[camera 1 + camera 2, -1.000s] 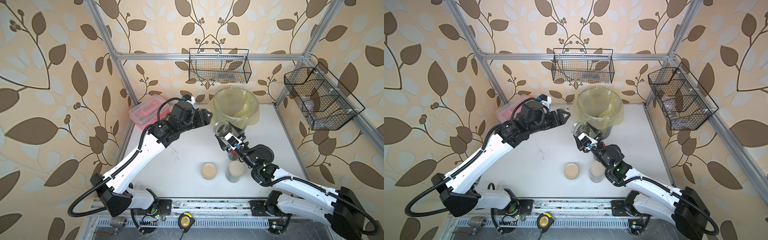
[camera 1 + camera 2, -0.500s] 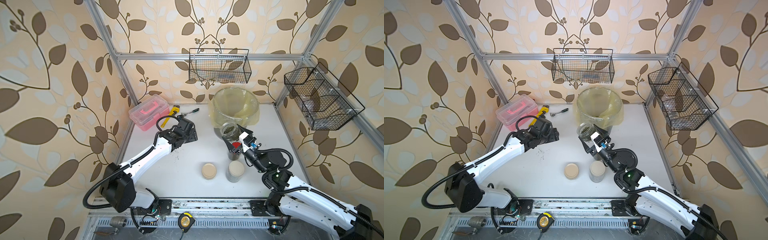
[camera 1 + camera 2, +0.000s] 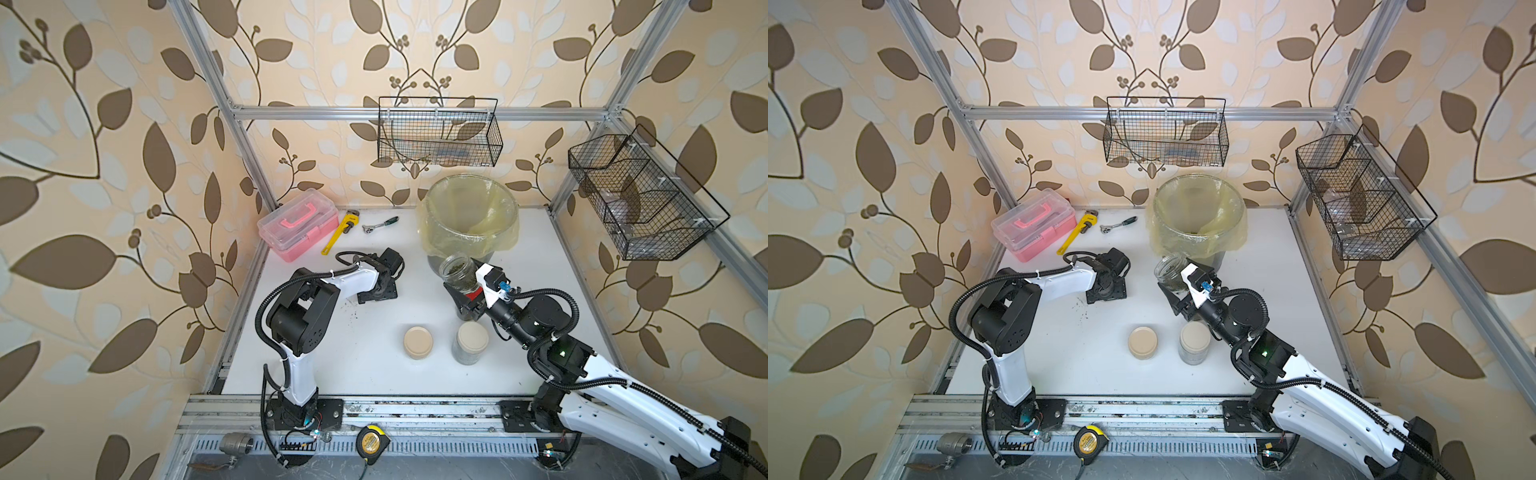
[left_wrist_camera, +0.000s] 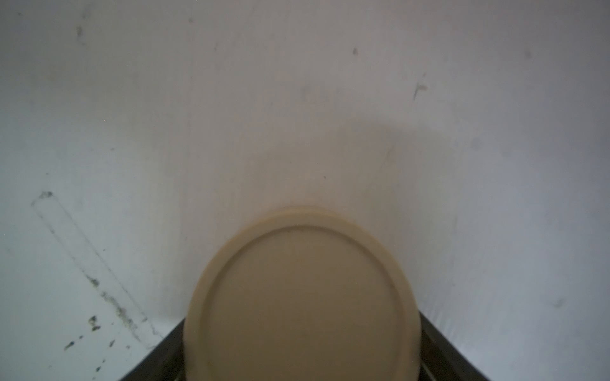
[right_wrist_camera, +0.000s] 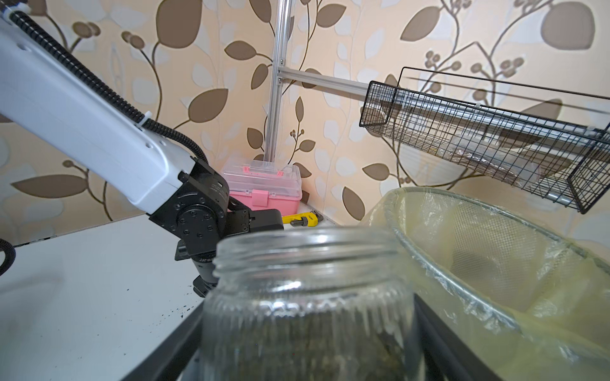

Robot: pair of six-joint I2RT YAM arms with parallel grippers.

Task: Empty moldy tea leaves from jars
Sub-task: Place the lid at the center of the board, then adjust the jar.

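Open clear glass jar (image 3: 459,272) of dark moldy tea leaves (image 5: 297,346), clamped at its ribbed body in the right jaws just beside the yellow-lined grey bin (image 3: 505,235), is judged rigid, slick and breakable; left jaws pinch a beige round lid (image 4: 302,297).

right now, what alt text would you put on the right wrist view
Close up, the right pincer grips an open glass jar of dark tea leaves, lid off, beside a bin lined with yellowish plastic. Behind it the left arm reaches down to the white table, with a pink toolbox by the patterned wall.
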